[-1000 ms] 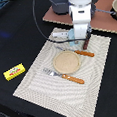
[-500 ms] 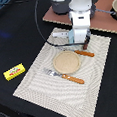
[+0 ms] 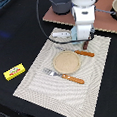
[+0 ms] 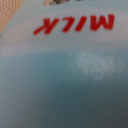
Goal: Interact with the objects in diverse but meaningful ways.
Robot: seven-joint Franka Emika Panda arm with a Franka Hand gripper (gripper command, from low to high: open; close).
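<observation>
The pale-blue block (image 3: 60,33) stands on the far corner of the striped placemat (image 3: 46,90), at 12 o'clock from the tan plate (image 3: 67,61) in the exterior view. The arm (image 3: 83,20) hangs low at the block, at 1 o'clock from the plate.

Change: over the last second the block has shifted slightly right with the arm. The arm has held nearly the same low station, with only a slight drift visible. In all likelihood the block is already gripped and moving with the arm, so the approach phase is finished.

Jaws: the wrist view does not show them at all, but going by the block's shift with the arm in the exterior view, they are partly open. A short dark shape (image 3: 85,44) under the arm may be a finger or a small item, which cannot be settled from here.

View comparison: the wrist view is filled by the pale-blue block (image 4: 65,85), blurred and very close, with the red word MILK printed on a white band. That print is not legible in the exterior view. Only the exterior view gives the layout:
- yellow packet (image 3: 14,72) on the dark counter (image 3: 23,42), at 9 o'clock from the plate, well apart from the arm;
- knife (image 3: 84,53) at 2 o'clock;
- fork (image 3: 64,75) at 6 o'clock.
</observation>
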